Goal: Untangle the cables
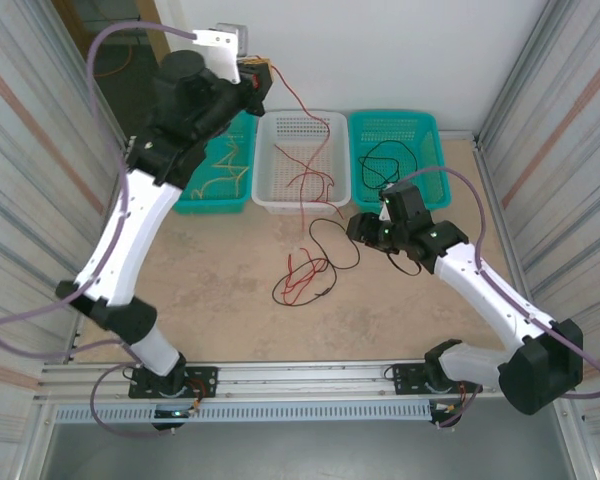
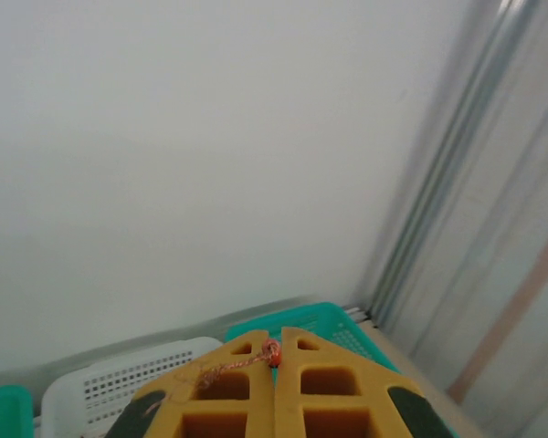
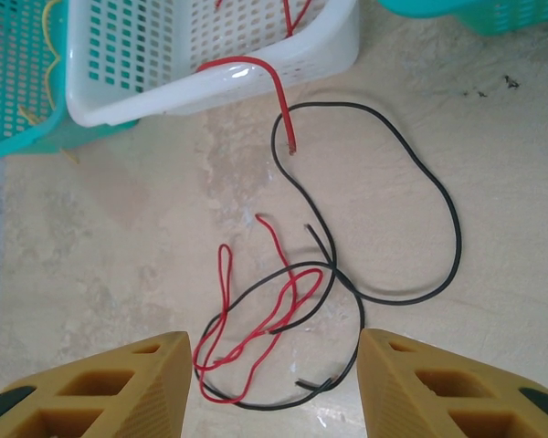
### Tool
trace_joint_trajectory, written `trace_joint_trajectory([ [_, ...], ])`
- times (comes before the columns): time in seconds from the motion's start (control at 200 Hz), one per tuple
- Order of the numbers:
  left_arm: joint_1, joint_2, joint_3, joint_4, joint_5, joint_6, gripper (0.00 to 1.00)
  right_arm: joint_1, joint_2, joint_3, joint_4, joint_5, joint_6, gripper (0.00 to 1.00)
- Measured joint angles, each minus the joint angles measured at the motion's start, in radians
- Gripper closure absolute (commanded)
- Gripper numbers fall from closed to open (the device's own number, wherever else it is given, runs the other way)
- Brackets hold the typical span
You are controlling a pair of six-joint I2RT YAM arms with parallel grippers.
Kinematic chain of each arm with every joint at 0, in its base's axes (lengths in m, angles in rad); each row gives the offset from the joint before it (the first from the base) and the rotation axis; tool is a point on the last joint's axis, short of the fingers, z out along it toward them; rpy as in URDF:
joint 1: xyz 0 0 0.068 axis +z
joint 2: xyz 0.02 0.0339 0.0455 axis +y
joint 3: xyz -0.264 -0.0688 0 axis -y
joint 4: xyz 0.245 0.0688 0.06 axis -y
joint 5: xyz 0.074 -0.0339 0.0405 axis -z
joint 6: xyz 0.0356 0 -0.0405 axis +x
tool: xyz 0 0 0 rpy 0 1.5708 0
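A lab robot cell: aluminium rail [image 1: 310, 372] along the table's [image 1: 210, 310] near edge, corrugated metal panels [image 1: 25, 150] walling both sides.

Two teal baskets [image 1: 215, 207] [image 1: 395, 117] and one white basket [image 1: 300, 205] are standing in a row, making three. Two arms [image 1: 130, 225] [image 1: 480, 280] are reaching over the table [image 1: 210, 310]. The cables [image 1: 302, 278] are showing in three colours: red, black and pale yellow. The strands are overlapping too much to count.
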State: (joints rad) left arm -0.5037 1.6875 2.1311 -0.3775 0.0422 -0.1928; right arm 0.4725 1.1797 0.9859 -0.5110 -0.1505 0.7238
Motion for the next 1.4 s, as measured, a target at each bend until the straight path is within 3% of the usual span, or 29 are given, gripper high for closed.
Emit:
trace_joint_trajectory([
  [0.311, 0.034, 0.332, 0.139, 0.076, -0.054, -0.004, 1.0, -0.03, -0.007, -0.008, -0.014, 0.0, -0.002, 0.49],
  [0.556, 0.063, 0.48, 0.175, 0.067, -0.12, -0.016, 1.0, -0.03, 0.002, -0.01, -0.014, -0.001, -0.007, 0.49],
  [0.732, 0.068, 0.603, 0.324, 0.055, -0.178, -0.014, 1.0, -0.03, 0.012, -0.01, -0.015, -0.001, -0.018, 0.48],
  [0.902, 0.079, 0.645, 0.446, 0.045, -0.185, -0.037, 1.0, -0.036, 0.013, -0.01, -0.015, 0.0, -0.021, 0.48],
  [1.127, 0.095, 0.624, 0.443, 0.066, -0.193, -0.066, 1.0, -0.035, 0.013, -0.01, -0.034, 0.0, -0.022, 0.47],
  [1.162, 0.096, 0.624, 0.439, 0.057, -0.194, -0.07, 0.88, -0.035, 0.013, -0.01, -0.04, 0.0, -0.022, 0.46],
  [1.233, 0.097, 0.623, 0.416, 0.043, -0.197, -0.075, 0.54, -0.035, 0.012, -0.01, -0.05, 0.001, -0.024, 0.46],
  [1.273, 0.097, 0.619, 0.389, 0.038, -0.197, -0.077, 0.39, -0.035, 0.011, -0.01, -0.054, 0.001, -0.025, 0.46],
  [1.338, 0.097, 0.61, 0.324, 0.03, -0.198, -0.086, 0.26, -0.034, 0.007, -0.01, -0.06, 0.002, -0.025, 0.46],
  [1.398, 0.097, 0.597, 0.251, 0.023, -0.2, -0.101, 0.22, -0.032, 0.003, -0.01, -0.064, 0.005, -0.025, 0.46],
])
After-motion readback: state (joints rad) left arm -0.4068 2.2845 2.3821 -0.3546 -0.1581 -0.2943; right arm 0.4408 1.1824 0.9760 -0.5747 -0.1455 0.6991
